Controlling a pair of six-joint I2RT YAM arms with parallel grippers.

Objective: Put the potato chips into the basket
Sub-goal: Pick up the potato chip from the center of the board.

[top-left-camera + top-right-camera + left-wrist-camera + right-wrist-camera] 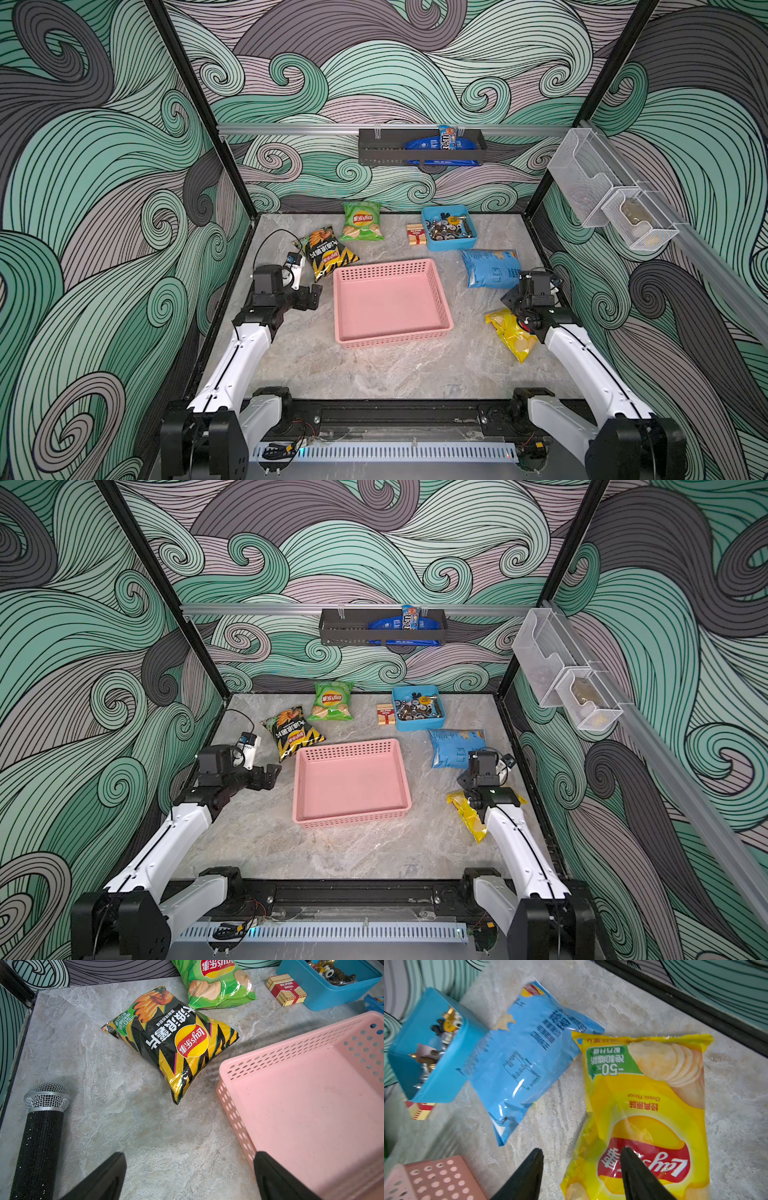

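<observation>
Both top views: basket (390, 307) lies bare inside — tub (451, 246) holds metal parts (451, 227). The left gripper (190, 1155) gapes wide; the right gripper (581, 1149) has jaws apart, astride the yellow bag (648, 1105) edge.

Ahead of the left gripper (190, 1167), jaws wide, bare grey marbled tabletop (124, 1122) is found free up to the glossy black chip bag with yellow stripes (172, 1043). Passage is barred beside one finger (276, 1178) by the perforated wall of the shallow pink plastic basket (232, 1113), and beside the opposite finger by a black glitter-handled microphone with a silver mesh head (41, 1126). Ahead of the right gripper (581, 1159), a narrow strip of bare table is seen between the glossy yellow chip bag (648, 1105), partly beneath one finger, and the glossy blue chip bag (519, 1059).
</observation>
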